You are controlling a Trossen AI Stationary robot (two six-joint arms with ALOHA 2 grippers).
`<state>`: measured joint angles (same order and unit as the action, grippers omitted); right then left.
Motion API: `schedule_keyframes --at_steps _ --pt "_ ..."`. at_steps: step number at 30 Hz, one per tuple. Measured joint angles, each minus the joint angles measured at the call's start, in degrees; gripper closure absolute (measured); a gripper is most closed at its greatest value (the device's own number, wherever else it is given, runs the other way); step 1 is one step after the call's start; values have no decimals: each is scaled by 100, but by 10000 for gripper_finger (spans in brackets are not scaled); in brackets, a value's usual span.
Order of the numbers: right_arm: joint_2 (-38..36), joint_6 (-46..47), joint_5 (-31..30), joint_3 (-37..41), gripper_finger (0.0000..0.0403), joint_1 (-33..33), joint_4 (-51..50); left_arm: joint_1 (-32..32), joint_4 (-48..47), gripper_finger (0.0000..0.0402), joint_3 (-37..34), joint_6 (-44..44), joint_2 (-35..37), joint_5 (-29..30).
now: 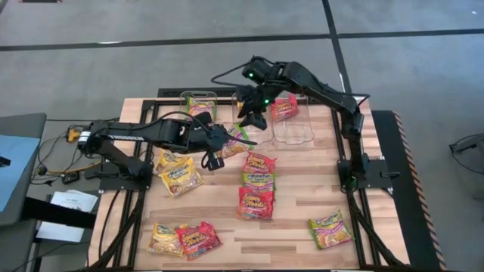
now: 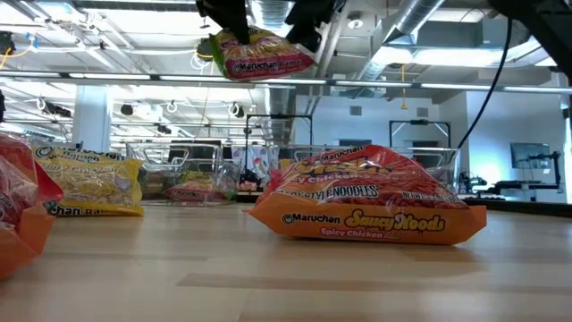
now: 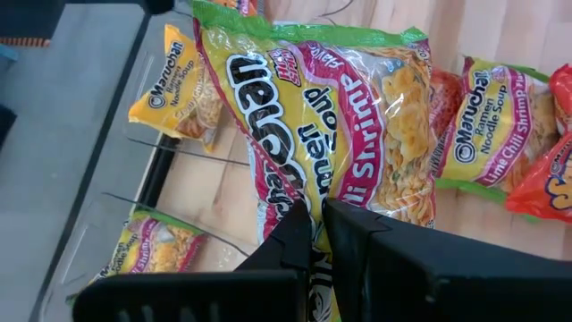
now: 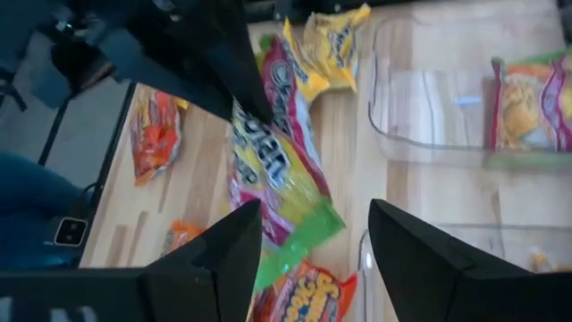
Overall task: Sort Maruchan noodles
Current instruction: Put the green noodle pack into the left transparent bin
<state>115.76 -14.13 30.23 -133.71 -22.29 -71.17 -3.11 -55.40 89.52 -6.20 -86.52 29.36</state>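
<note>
low view: we see only the lifted packet [image 2: 259,54] above a Spicy Chicken packet [image 2: 371,210] | left gripper [image 3: 317,234] clenched on the green-edged Chili Shrimp packet's [image 3: 331,134] end, packet hanging ahead of it | right gripper [image 4: 313,233] part open, touching nothing, same packet [image 4: 273,170] just beyond | clear bins [image 1: 295,128] farther.

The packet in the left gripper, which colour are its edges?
Green on the packet, best in the left wrist view.
</note>
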Motion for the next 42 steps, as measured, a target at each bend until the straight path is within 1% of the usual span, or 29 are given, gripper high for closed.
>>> schedule_keyframes --at_steps 5,8,11,21,24,27,30,34,36,39,42 --pt "-4 -4 -20 -2 174 119 184 0 36 401 0 132 0 87" --pt "-4 -139 -158 -2 174 176 180 0 218 401 0 248 0 115" --pt "109 -226 -142 -10 174 266 209 0 352 401 0 394 -2 118" --pt "346 -227 -179 -11 175 386 -55 -2 474 401 0 792 -9 354" --pt "355 -102 -181 -4 180 409 -146 -6 501 401 0 881 -11 410" --pt "355 -50 -195 -4 206 443 -151 -4 508 401 0 883 -11 427" --pt "355 -23 -214 -4 255 488 -167 -11 502 394 0 881 -11 417" --pt "355 120 -225 -4 328 510 -184 -6 515 375 -1 866 -11 411" --pt "355 191 -221 -4 356 512 -189 -4 505 367 -2 889 -11 432" --pt "355 208 -216 -4 386 528 -192 -4 477 358 -1 856 -11 437" --pt "355 211 -216 -4 394 543 -201 -2 452 350 0 784 -11 355"
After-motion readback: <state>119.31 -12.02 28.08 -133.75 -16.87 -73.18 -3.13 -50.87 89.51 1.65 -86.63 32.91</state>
